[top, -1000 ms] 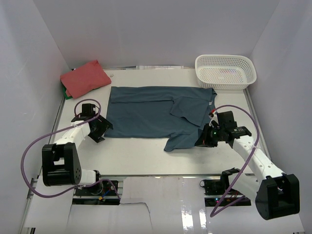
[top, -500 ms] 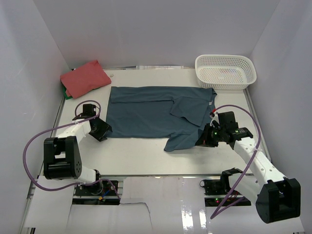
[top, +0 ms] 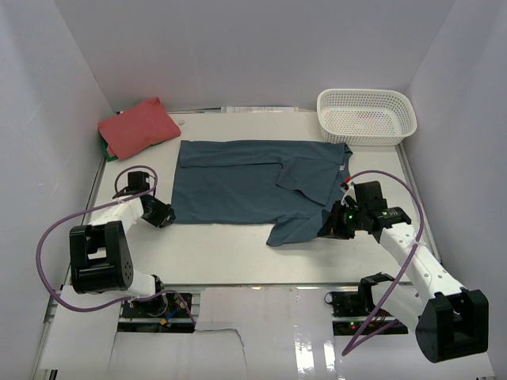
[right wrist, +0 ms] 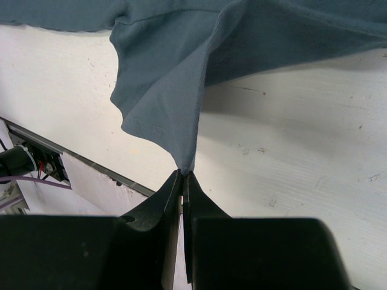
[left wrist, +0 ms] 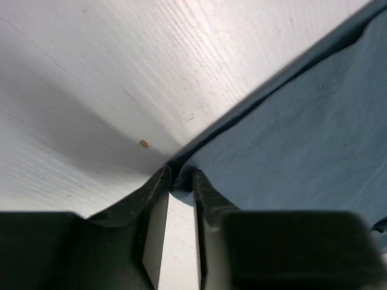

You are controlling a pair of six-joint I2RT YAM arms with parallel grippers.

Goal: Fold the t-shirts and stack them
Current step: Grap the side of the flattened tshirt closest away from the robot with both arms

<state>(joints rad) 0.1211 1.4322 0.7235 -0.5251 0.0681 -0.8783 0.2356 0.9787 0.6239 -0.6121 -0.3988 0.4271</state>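
Observation:
A dark teal-blue t-shirt (top: 238,186) lies spread flat in the middle of the table. Its near left corner (left wrist: 180,168) sits between the fingertips of my left gripper (left wrist: 180,176), low on the table; the jaws are narrow but still apart, with white table showing between them. In the top view the left gripper (top: 164,214) is at that corner. My right gripper (right wrist: 184,175) is shut on a pinched edge of the teal t-shirt (right wrist: 169,90), near its right front corner (top: 329,228), and the cloth rises from the table there. A coral-red t-shirt (top: 139,127) lies folded at the back left.
A white lattice basket (top: 366,115) stands at the back right. Something green (top: 105,150) peeks from under the coral-red t-shirt. White walls close in the table on three sides. The table's near edge (top: 238,273) runs just in front of the teal t-shirt.
My left gripper has dropped and slid in to the teal t-shirt's near left corner, and its jaws have narrowed around it. The right gripper has stayed shut on the cloth, almost still.

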